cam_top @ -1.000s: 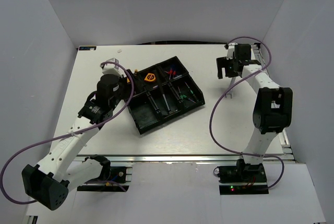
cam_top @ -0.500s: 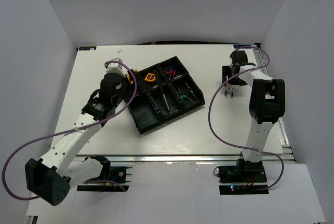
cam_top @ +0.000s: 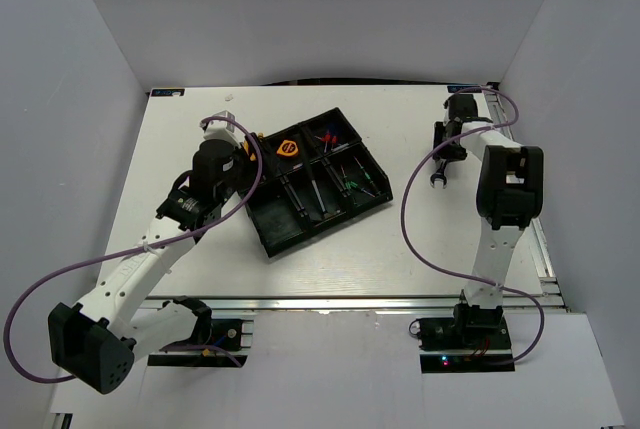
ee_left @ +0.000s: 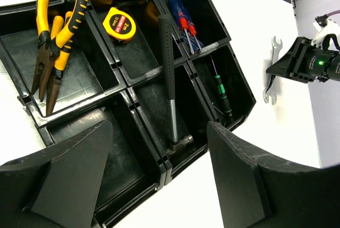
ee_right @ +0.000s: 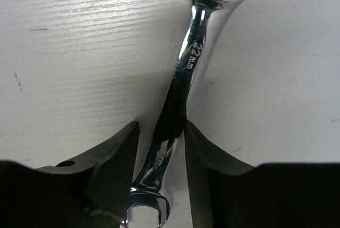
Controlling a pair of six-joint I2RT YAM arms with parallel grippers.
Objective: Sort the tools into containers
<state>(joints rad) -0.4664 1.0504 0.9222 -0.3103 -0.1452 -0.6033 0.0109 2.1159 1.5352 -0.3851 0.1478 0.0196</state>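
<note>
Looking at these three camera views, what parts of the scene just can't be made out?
Top view: the left arm covers the left end of the tray, mostly hiding the pliers.
Left wrist view: the fingers of the left gripper block part of the nearest compartments.
Right wrist view: the top edge cuts off the head of the wrench; whether the right gripper presses it is unclear.

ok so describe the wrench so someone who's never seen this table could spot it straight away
Start at the white table and look to the right of the black tray. There a slim silver wrench lies flat, between the fingers of the right end effector. It is the only tool outside the tray, and it is all shiny metal with no grip.
</note>
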